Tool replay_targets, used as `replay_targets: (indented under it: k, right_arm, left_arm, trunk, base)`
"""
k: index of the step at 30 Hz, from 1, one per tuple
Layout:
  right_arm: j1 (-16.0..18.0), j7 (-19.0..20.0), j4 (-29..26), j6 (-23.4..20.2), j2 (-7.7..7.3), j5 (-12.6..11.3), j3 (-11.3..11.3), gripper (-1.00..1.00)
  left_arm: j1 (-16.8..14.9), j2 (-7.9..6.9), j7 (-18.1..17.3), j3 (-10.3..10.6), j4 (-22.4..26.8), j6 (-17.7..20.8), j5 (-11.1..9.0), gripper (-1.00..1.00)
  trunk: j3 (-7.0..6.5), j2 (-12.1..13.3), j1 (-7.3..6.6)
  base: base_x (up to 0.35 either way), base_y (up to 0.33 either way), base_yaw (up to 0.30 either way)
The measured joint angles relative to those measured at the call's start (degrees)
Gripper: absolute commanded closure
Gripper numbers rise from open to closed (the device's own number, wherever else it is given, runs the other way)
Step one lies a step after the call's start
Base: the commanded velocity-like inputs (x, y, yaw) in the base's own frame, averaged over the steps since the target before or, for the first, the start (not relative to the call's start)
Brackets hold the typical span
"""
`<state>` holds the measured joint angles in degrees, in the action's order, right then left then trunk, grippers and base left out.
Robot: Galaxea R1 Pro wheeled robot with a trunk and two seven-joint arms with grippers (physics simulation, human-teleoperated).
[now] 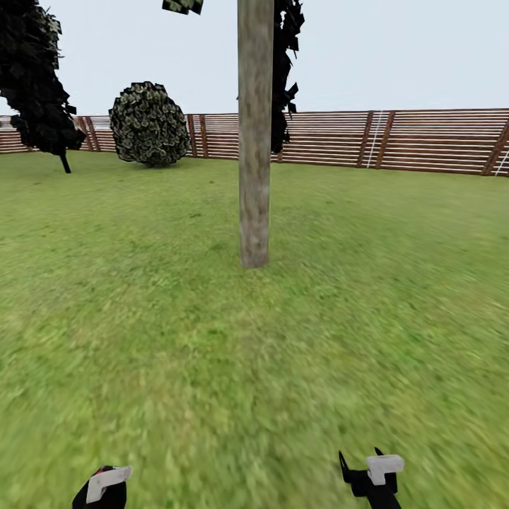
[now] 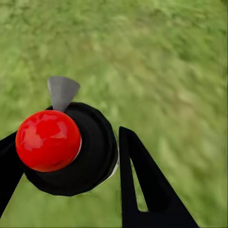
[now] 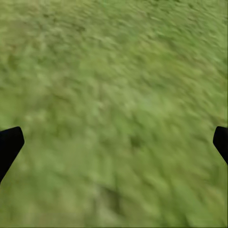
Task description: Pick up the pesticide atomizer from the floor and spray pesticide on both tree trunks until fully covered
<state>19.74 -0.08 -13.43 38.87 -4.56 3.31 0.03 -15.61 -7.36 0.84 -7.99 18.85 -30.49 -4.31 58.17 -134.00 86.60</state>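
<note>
The atomizer was gripped by the left claw; the right claw was spread. Open lawn was seen around the tree trunk, bounded behind by the fence.

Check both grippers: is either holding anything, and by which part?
The left gripper holds the atomizer, its fingers on either side of the black body just below the red top. The right gripper is open over the lawn, holding nothing.

Green lawn runs to a brown slatted fence (pale, flat sky above).
</note>
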Motion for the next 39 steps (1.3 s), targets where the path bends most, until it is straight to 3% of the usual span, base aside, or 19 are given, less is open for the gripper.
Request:
replay_targets:
  k: [39]
  right_arm:
    - [0.0,0.0,-0.1,0.0,0.00,0.0,0.0,-1.00]
  left_arm:
    - [0.0,0.09,-0.1,0.1,0.0,0.0,0.1,1.00]
  trunk:
    - [0.00,0.0,0.00]
  base:
    - [0.334,0.000,0.000]
